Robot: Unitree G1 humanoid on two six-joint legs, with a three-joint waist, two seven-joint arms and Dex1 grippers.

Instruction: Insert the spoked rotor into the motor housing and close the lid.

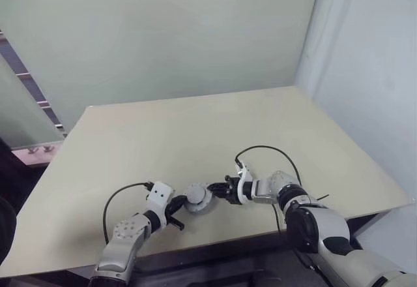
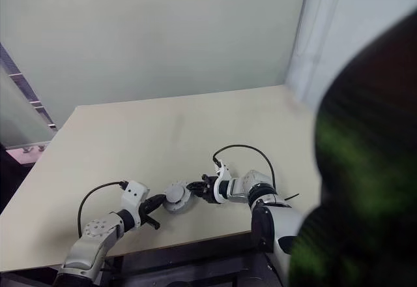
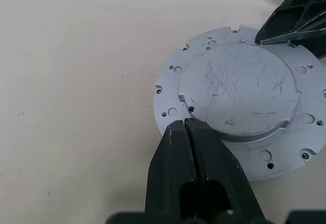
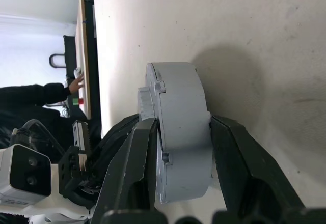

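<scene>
On the beige table (image 1: 195, 130), my right gripper (image 4: 178, 147) straddles the housing (image 4: 178, 132); left gripper (image 3: 189, 132), shut empty, should steady it squarely.

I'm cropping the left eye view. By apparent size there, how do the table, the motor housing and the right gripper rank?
1. Table, by far.
2. Motor housing.
3. Right gripper, near the housing's size, so that order is unsure.

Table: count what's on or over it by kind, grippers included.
Round grey metal motor housing: 1
Black two-finger grippers: 2, left gripper shut at the housing's flange, right gripper straddling its body
Beige table: 1
Total: 4
</scene>
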